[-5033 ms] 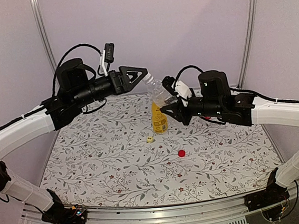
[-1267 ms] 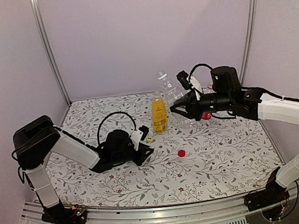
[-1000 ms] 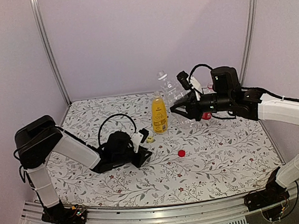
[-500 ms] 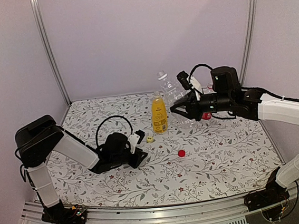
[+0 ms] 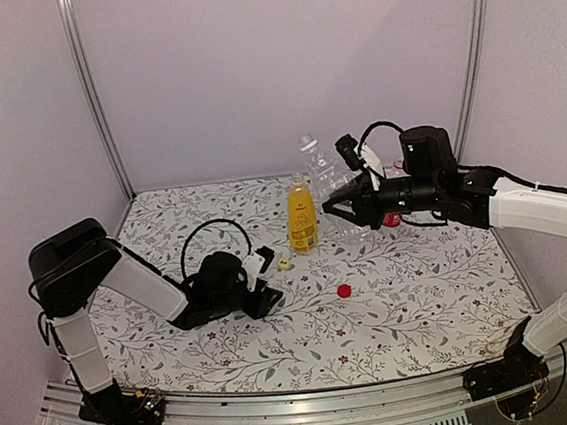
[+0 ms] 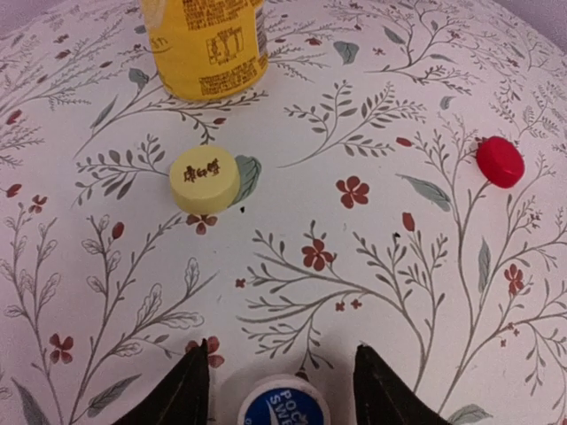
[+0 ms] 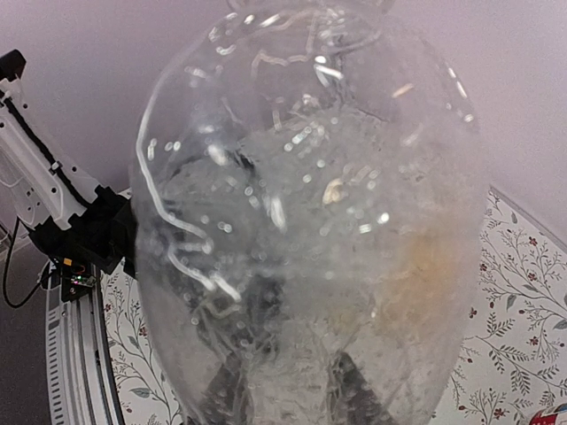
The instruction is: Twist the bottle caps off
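- Blue cap (image 6: 283,405) lies flat between the left gripper's (image 6: 282,372) spread jaws — a gap each side.
- Yellow cap (image 6: 205,179) and red cap (image 6: 500,162) lie beyond, well apart.
- Right gripper (image 5: 337,207) pinches the clear bottle (image 7: 310,221) aloft.

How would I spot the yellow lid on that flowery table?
Find the orange-filled bottle standing mid-table. The yellow cap lies just in front of it, slightly left. It is pale yellow with printed writing; the red cap nearby is plain.
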{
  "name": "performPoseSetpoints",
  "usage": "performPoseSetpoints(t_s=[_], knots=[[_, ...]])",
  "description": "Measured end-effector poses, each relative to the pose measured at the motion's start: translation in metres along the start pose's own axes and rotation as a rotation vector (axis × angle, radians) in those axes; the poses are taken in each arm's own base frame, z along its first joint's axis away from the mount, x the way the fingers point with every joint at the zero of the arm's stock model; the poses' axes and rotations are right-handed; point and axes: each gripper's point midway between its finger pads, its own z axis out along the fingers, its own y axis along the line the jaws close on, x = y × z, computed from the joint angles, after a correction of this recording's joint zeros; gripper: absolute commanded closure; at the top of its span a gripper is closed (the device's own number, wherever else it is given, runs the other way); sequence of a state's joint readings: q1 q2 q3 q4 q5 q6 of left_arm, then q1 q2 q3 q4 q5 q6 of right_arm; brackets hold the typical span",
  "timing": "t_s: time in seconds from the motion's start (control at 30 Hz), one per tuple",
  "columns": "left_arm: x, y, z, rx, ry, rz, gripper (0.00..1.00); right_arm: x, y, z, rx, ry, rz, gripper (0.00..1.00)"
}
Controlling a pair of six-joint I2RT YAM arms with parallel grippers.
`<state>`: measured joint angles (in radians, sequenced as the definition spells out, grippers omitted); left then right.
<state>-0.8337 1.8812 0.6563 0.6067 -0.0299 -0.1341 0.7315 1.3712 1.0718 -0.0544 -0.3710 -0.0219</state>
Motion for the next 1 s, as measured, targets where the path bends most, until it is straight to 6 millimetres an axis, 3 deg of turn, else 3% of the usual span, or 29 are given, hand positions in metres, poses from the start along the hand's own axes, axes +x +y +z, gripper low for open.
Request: performPoseSetpoints(t_s=[0.2, 0.43, 0.6, 0.7, 0.9, 1.0], knots=[[-0.013, -0.006, -0.014, 0.036, -0.018, 0.001, 0.16, 0.001, 0.0, 0.0, 0.0, 0.001, 0.002, 0.75], [-0.082, -0.019, -0.057, 0.096, -0.194, 0.001, 0.01, 0.005, 0.0, 0.001, 0.0, 0.01, 0.007, 0.75], [-0.125, -0.028, -0.096, 0.148, -0.302, -0.014, 0.0, 0.007, 0.0, 0.003, -0.005, 0.015, 0.009, 0.75], [-0.162, -0.036, -0.125, 0.207, -0.387, -0.025, 0.0, 0.009, 0.002, 0.004, -0.022, 0.02, 0.007, 0.75], [-0.26, -0.059, -0.191, 0.345, -0.568, -0.022, 0.0, 0.016, 0.017, 0.008, -0.122, 0.038, -0.002, 0.74], [-0.296, -0.066, -0.216, 0.391, -0.62, -0.043, 0.03, 0.017, 0.026, 0.009, -0.171, 0.041, -0.009, 0.73]])
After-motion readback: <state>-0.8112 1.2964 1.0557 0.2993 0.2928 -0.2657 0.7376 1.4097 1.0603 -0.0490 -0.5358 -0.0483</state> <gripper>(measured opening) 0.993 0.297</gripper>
